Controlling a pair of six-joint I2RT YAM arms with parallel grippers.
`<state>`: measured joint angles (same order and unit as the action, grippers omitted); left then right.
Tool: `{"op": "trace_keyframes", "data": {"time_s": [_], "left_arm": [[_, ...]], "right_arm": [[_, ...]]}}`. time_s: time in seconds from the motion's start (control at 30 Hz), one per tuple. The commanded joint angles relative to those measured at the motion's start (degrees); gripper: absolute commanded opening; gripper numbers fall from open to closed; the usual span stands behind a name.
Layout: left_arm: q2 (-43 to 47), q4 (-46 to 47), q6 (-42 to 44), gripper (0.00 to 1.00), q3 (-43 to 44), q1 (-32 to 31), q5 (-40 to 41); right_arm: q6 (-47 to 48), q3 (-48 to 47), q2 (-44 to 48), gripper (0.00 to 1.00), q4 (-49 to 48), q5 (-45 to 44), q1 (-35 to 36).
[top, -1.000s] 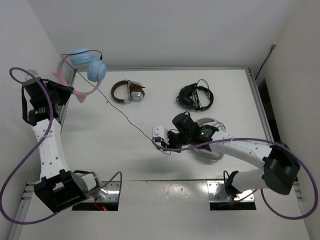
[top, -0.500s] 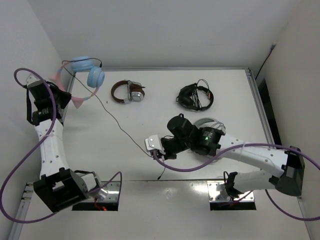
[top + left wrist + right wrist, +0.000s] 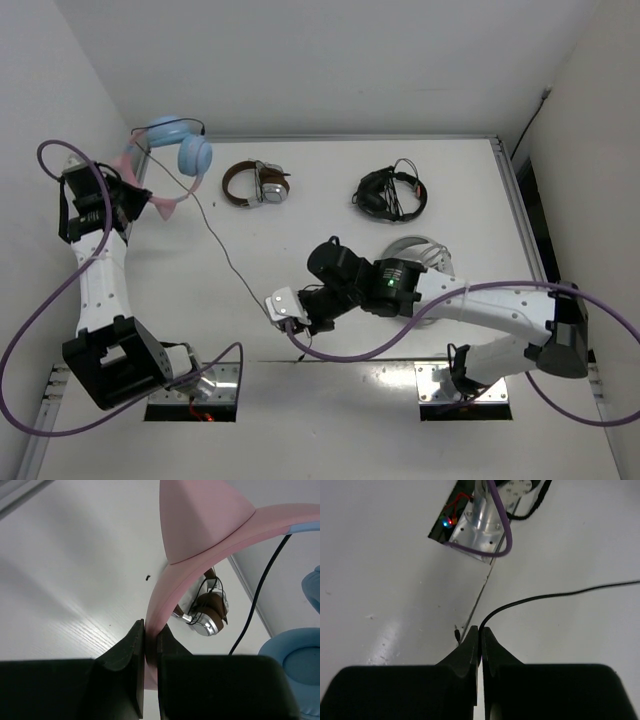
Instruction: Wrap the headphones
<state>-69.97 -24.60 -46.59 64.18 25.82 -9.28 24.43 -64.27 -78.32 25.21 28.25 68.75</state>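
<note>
Tightly, left fingers clamping headphones by headband, right fingers clamping cable.

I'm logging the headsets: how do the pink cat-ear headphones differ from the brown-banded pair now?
The pink headphones are clamped at the headband by the left gripper; the brown-banded pair lies on the table. Pink's cups are light blue, the brown pair's silver. Pink's black cable runs into the shut right gripper; none trails from the brown pair. Both are over-ear.
</note>
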Motion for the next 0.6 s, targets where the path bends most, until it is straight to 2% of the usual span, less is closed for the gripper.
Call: {"op": "trace_keyframes", "data": {"time_s": [0.0,0.1,0.23,0.4,0.57], "left_arm": [[1.24,5.7,-4.56,0.0,-0.63,0.81,-2.32],[1.24,6.23,-3.87,0.0,-1.78,1.42,-3.73],[1.77,5.53,0.7,0.0,-1.08,-1.12,1.18],[2.3,4.21,10.8,0.0,-3.09,-5.6,8.03],[5.28,3.68,20.74,0.0,-6.43,-10.08,11.82]], "right_arm": [[0.18,-3.76,-1.3,0.0,-0.51,3.13,2.26],[0.18,-5.69,-2.01,0.0,-0.51,3.13,2.97],[0.71,-9.19,-2.01,0.0,0.62,2.6,3.58],[2.11,-16.13,-2.01,0.0,1.95,0.31,2.35],[7.38,-22.9,-2.01,0.0,4.32,-6.35,1.3]]}}
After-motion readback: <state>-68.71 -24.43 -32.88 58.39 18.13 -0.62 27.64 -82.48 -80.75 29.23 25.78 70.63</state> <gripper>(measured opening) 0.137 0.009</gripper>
